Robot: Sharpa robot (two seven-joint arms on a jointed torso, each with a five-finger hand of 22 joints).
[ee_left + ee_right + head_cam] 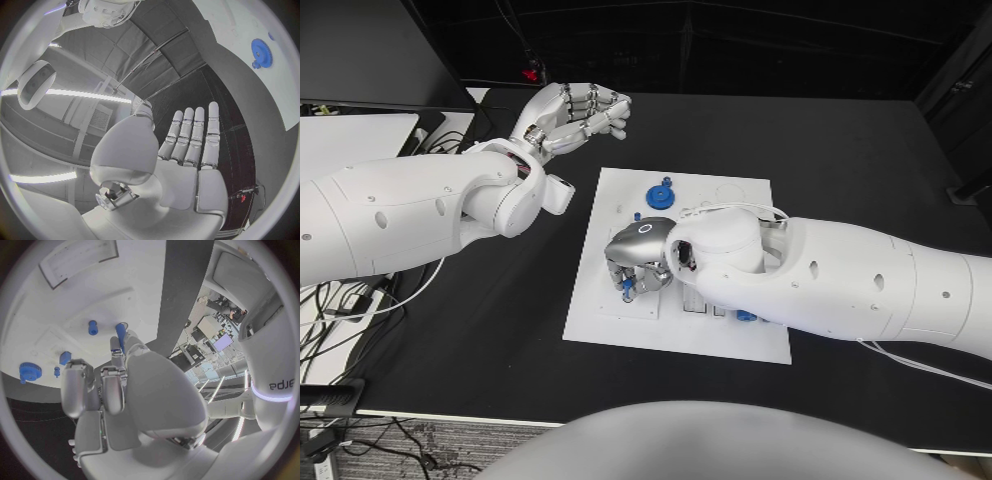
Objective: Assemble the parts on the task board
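Observation:
The white task board (678,338) lies in the middle of the black table. My right hand (643,262) is low over the board's middle with its fingers curled, and it pinches a blue peg (120,333) at its fingertips (115,347). A second blue peg (92,327), a small blue block (65,358) and a blue gear (28,371) lie on the board (81,300) beyond it. The gear (659,195) sits near the board's far edge. My left hand (574,112) hovers over the table past the board's far left corner, fingers straight (187,145), holding nothing.
Another blue piece (744,316) peeks out from under my right forearm near the board's slotted area (711,310). Cables and a pale object (351,140) lie off the table's left side. The gear (261,50) also lies on the board (275,85) in the left wrist view.

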